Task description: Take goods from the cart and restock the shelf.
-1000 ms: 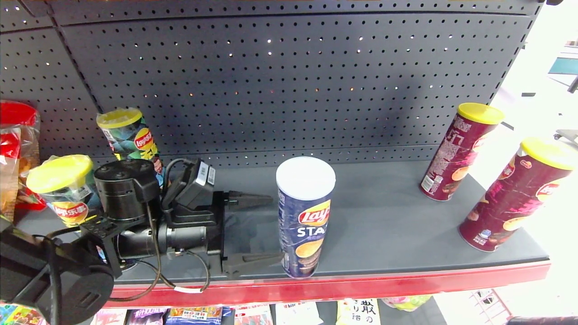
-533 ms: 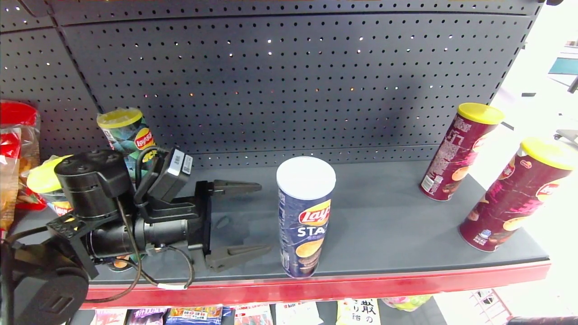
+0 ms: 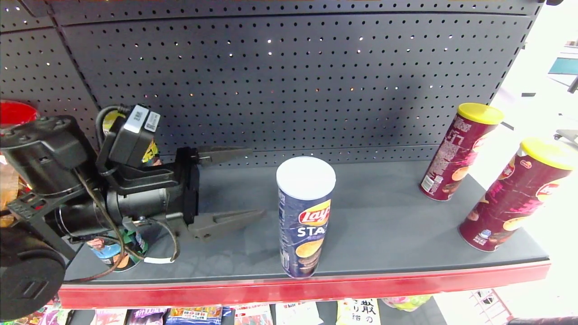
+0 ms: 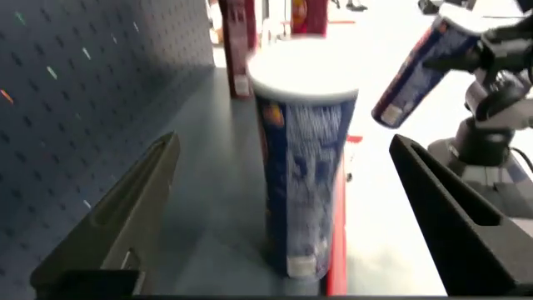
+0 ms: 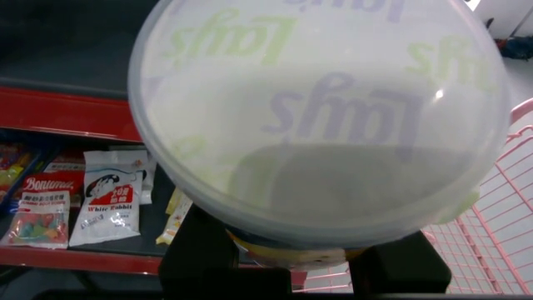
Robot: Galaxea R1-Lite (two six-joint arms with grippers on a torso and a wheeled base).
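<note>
A blue chip can (image 3: 305, 216) with a white lid stands upright near the front edge of the grey shelf (image 3: 384, 225). My left gripper (image 3: 239, 187) hovers open to its left, above the shelf, fingers pointing at the can and clear of it. In the left wrist view the same can (image 4: 304, 167) stands beyond the two spread fingers (image 4: 125, 217). My right gripper (image 5: 300, 267) is shut on another chip can (image 5: 316, 117), whose translucent lid faces the wrist camera. That held can (image 4: 412, 75) hangs tilted, off the shelf front.
Two maroon cans with yellow lids (image 3: 460, 151) (image 3: 515, 201) stand at the shelf's right end. More cans (image 3: 115, 255) sit behind my left arm. A pegboard (image 3: 289, 90) backs the shelf, with a red lip (image 3: 316, 286) in front. Pink cart wire (image 5: 500, 233) and snack packets (image 5: 104, 208) lie below.
My left gripper, whose fingers reached the blue can a second ago, has risen, staying open. The can has not moved.
</note>
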